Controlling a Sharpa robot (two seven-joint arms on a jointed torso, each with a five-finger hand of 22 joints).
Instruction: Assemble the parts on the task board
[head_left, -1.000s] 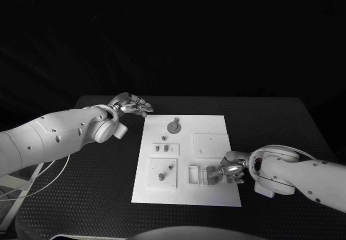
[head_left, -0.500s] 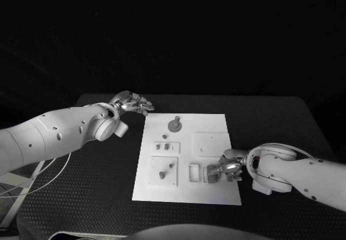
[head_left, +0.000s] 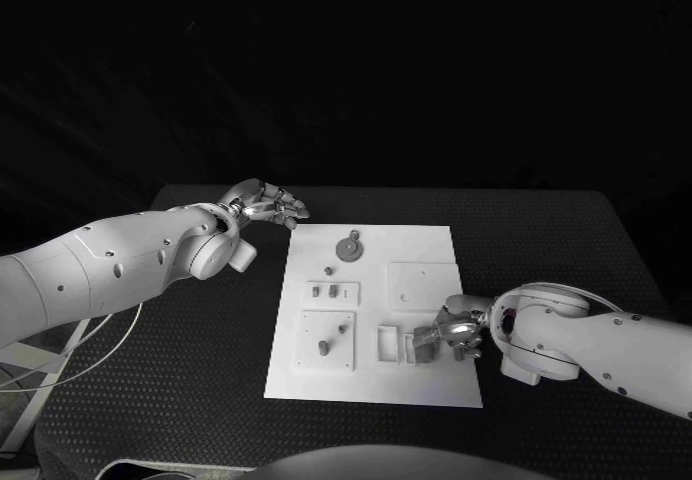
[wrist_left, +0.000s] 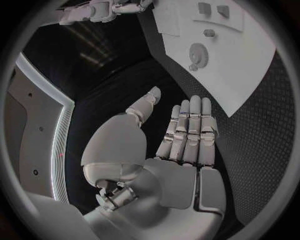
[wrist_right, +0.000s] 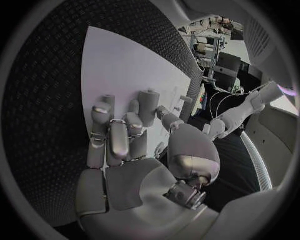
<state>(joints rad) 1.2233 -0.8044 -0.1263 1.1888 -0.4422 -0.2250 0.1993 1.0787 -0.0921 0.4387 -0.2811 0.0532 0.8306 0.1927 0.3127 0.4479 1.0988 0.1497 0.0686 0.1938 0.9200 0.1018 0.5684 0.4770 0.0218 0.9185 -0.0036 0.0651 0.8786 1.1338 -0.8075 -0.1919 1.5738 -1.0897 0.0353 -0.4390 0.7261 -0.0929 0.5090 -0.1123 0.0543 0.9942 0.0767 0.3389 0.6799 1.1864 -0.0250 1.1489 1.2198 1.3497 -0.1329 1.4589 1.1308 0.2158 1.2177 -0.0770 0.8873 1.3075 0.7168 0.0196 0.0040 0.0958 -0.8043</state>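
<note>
The left hand hovers off the far left corner of the task board, over the black table. In the left wrist view its fingers lie straight and side by side, the thumb apart, with nothing in them. It is well apart from every part.

On the board's left half stand a round part at the far end, a small pair of pegs on a raised plate in the middle, and a peg on the near plate. None of these is touched.

Further right, near the board's near edge, the right hand bends down over a small upright piece that stands just beside a rectangular socket. The fingers curl in towards the piece and seem to touch it, but whether they grip it cannot be told. The piece lies just left of the fingertips, between them and the socket, so the right hand is by far the nearer, and any coming move likely runs leftward into that socket.
</note>
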